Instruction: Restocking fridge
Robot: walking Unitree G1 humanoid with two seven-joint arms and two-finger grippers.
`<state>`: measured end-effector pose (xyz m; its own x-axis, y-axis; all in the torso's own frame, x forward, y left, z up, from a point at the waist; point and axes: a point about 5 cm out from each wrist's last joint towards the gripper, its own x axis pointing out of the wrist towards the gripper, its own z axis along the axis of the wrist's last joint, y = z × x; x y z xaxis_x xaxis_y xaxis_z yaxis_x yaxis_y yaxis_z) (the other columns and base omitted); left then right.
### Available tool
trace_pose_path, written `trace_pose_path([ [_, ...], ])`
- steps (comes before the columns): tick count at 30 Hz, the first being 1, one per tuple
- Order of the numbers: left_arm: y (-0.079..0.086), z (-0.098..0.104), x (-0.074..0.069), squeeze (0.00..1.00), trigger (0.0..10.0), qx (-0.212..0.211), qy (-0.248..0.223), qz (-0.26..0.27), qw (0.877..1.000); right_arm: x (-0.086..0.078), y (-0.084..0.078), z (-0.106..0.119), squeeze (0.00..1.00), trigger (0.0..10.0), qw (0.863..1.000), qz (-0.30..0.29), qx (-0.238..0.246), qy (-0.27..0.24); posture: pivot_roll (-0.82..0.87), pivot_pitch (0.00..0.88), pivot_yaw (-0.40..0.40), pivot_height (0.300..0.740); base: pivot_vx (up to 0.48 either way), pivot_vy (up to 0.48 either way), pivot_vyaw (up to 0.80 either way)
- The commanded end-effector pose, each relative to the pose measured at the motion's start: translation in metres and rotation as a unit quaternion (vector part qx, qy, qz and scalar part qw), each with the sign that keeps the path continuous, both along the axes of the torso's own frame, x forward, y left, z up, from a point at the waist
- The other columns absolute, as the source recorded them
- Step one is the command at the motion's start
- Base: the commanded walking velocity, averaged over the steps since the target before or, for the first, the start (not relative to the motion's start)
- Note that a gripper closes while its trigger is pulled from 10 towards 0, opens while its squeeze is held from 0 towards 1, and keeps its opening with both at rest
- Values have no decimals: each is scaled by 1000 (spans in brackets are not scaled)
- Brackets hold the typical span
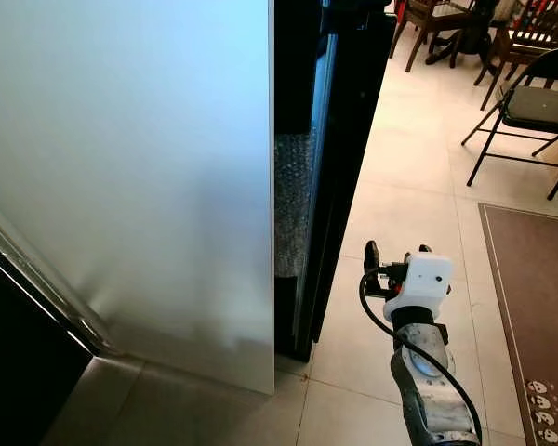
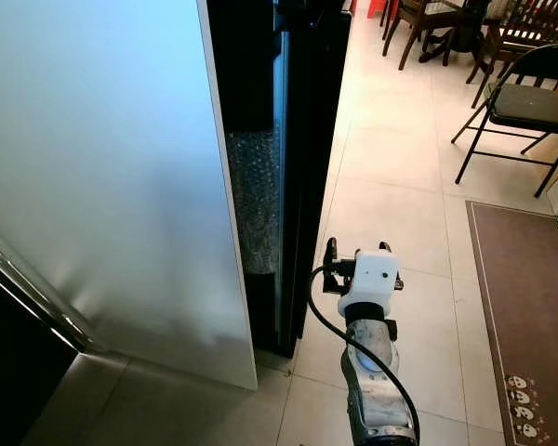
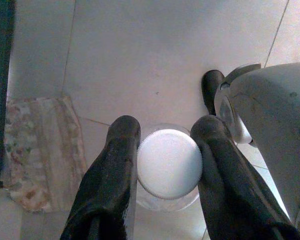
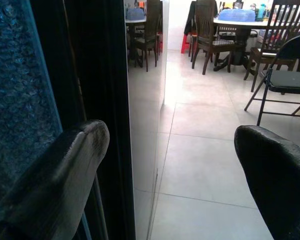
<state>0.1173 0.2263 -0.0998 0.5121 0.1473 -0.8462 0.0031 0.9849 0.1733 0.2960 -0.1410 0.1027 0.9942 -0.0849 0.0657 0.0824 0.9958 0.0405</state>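
The fridge's pale grey door (image 1: 149, 167) stands swung out in front of me, edge-on to the black body (image 1: 339, 121). A strip of bubble-textured material (image 1: 293, 200) shows in the gap between them. My right gripper (image 1: 397, 253) is raised low beside the black edge; in the right wrist view it (image 4: 171, 135) is open, fingers wide apart and holding nothing. In the left wrist view my left gripper (image 3: 167, 125) hangs over the floor tiles, shut on a clear jar with a white ribbed lid (image 3: 169, 163).
A black folding chair (image 1: 535, 107) and a brown mat (image 1: 535, 297) lie to my right. Wooden chairs and a dining table (image 1: 456, 23) stand at the back. Pale tile floor (image 1: 409, 177) runs between them and the fridge. A marbled patch (image 3: 40, 150) lies below the left gripper.
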Motion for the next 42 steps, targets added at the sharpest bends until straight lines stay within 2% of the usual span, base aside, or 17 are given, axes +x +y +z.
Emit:
trace_pose_path([
  [1, 1, -2, -7, 0, 10000, 0, 11, -1, 1000, 0, 2, 4, 0, 10000, 1000, 0, 6, -5, 10, 18, 10, 740, 266, 0, 0],
  [16, 2, -2, -7, 0, 10000, -2, 11, -9, 1000, 2, -4, 4, 0, 10000, 1000, -11, 7, -5, -3, 0, 19, 740, 284, 0, 0],
  [26, 3, -1, -5, 0, 10000, 0, 8, -8, 1000, -6, -2, -2, 0, 10000, 1000, -17, 13, 3, 14, 3, 16, 740, 0, 0, 0],
  [35, 3, -1, -6, 0, 10000, 2, 14, -5, 1000, -22, 20, -10, 0, 10000, 999, 20, 22, 29, 24, 40, 7, 740, 0, 0, 0],
  [38, 3, -1, -5, 0, 10000, 3, 14, -5, 1000, -20, 20, -11, 0, 10000, 999, 22, 24, 32, 28, 44, 8, 740, 0, 0, 0],
  [42, 3, -1, -4, 0, 10000, 2, 12, -5, 1000, -5, 21, -5, 0, 10000, 998, 41, 37, 39, 27, 51, 14, 740, 0, 0, 0],
])
